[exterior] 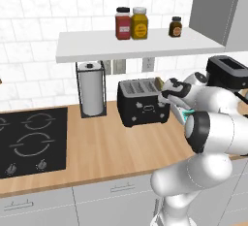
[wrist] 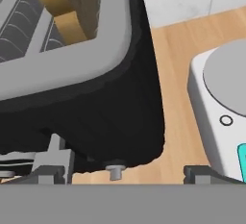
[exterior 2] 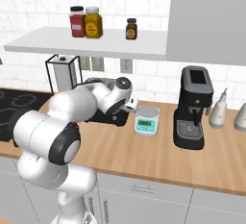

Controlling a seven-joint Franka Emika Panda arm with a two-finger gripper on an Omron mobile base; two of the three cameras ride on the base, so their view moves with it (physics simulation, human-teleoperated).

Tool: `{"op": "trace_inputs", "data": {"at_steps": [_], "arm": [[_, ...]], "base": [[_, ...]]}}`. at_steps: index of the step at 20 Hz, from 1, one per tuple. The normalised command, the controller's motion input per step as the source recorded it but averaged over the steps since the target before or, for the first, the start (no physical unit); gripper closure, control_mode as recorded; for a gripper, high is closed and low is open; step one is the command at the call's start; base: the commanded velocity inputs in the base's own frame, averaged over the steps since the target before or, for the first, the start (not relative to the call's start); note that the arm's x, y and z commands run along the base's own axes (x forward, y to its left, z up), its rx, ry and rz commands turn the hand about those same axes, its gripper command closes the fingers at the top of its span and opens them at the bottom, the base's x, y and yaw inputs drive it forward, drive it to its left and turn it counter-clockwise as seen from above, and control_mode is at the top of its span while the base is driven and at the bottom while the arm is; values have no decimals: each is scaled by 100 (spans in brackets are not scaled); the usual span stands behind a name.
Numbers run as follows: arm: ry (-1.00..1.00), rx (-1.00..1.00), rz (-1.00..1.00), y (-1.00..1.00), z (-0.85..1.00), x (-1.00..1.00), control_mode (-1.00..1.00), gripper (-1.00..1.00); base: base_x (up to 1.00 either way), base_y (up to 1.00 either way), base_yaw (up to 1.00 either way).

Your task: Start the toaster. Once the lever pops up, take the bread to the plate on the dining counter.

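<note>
1. Our pincer (wrist: 122,172) sits jaws apart, nothing held, at the right end of the black boxy four-slot toaster (exterior: 141,102) on the wood bench (exterior: 106,147).
2. Tan bread slice (wrist: 72,6) stands in the slot.
3. Small grey lever lies at our left tip, just ahead; we judge a downward press comes next.

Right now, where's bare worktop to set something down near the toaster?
Widest free patch: wood in front of the toaster, between the cooktop and the arm. Another lies in front of the kitchen scale and coffee machine. Crowded: between toaster and scale, where the open gripper works.
</note>
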Motion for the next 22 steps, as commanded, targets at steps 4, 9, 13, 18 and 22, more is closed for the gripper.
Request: {"op": "trace_inputs", "data": {"at_steps": [4,9,13,18,22], "arm": [[0,0,-1,21,-29,0,-100,-100],[2,0,0,6,-59,0,-100,-100],[2,0,0,0,-71,0,-100,-100],[-2,1,-2,0,-27,-27,-100,-100],[-27,10,-2,-1,93,-79,-100,-100]], "base": [[0,0,0],[0,0,0],[0,0,0],[0,0,0],[0,0,0]]}}
